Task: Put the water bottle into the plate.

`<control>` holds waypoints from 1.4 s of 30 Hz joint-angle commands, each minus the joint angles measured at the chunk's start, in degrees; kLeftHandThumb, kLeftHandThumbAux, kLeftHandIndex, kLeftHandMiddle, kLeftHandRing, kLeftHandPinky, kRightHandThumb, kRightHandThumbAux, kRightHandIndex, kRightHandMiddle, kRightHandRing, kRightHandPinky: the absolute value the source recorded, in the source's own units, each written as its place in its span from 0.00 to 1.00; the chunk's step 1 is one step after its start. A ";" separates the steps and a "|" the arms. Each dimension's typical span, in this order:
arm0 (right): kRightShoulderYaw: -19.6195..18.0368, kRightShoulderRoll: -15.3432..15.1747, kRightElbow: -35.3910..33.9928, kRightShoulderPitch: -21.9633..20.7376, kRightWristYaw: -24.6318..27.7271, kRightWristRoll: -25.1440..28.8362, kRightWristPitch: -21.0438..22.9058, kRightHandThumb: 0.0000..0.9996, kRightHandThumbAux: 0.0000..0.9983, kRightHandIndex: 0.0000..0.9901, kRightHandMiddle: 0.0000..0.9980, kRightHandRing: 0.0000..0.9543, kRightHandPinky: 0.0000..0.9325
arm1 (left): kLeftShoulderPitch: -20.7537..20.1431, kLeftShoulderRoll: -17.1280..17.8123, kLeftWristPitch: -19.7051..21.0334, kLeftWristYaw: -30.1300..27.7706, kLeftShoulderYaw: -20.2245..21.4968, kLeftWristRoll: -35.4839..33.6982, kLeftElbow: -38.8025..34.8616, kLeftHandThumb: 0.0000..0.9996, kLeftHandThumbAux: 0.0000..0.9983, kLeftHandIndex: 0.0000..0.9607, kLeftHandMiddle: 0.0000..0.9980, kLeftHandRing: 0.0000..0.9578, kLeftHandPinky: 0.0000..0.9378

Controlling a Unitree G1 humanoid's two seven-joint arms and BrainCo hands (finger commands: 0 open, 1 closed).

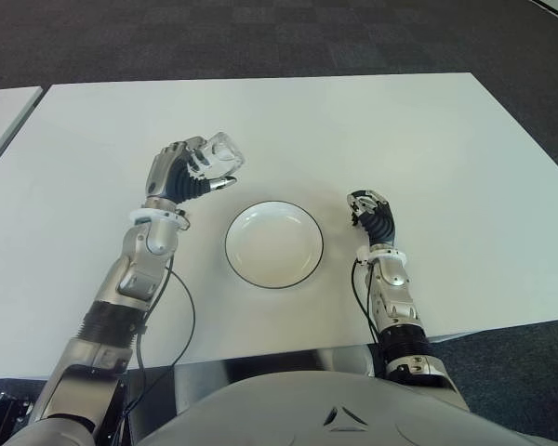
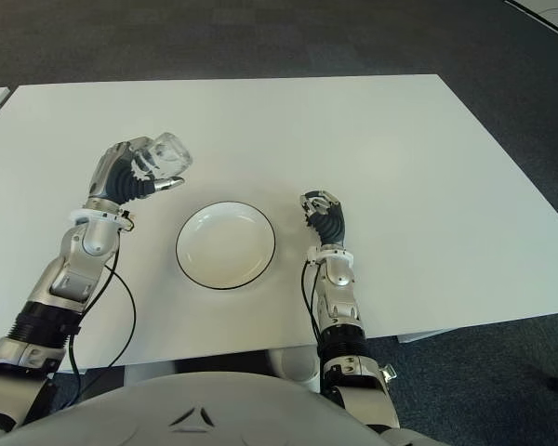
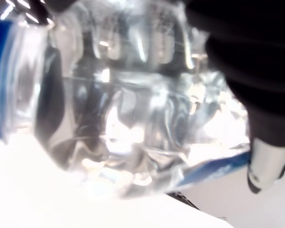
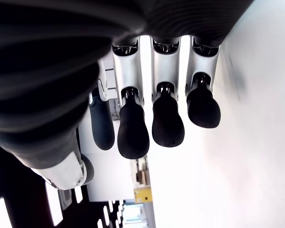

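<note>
Bottle (image 1: 218, 156) clenched in left hand (image 1: 179, 174), raised off the bench (image 1: 428, 139) just left of the plate (image 1: 273, 244), likely for carrying over the rim. Right hand (image 1: 370, 211) right of plate, fingers loosely curled, holding nothing.

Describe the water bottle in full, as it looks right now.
The water bottle is clear, ribbed plastic with a blue band visible in the left wrist view. The left robot hand grips it with fingers wrapped around it, holding it off the table, tilted, beyond and left of the plate. Its blue cap is visible.
</note>
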 commanded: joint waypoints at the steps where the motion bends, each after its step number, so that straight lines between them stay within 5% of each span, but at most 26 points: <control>1: 0.31 0.87 2.42 3.51 -0.06 0.14 4.62 0.70 0.73 0.44 0.76 0.77 0.80 | 0.66 -1.75 0.55 -1.71 -1.05 1.61 -4.37 0.85 0.67 0.41 0.53 0.88 0.86; 8: 0.51 0.82 1.81 4.02 0.10 0.15 4.78 0.70 0.73 0.44 0.76 0.77 0.79 | 1.54 -5.79 -1.29 -1.70 -6.16 4.41 -6.24 0.85 0.67 0.41 0.53 0.89 0.88; 21: 0.62 0.69 1.22 4.53 0.09 0.14 4.94 0.70 0.73 0.44 0.75 0.77 0.79 | 0.77 -7.06 -8.95 -6.55 -13.40 5.71 -0.44 0.85 0.67 0.41 0.53 0.89 0.87; 42: 1.35 0.25 -0.72 5.32 -1.38 -1.24 7.41 0.70 0.73 0.44 0.74 0.75 0.78 | -0.69 -8.82 -6.47 -9.42 -21.76 15.31 10.70 0.85 0.67 0.41 0.53 0.86 0.85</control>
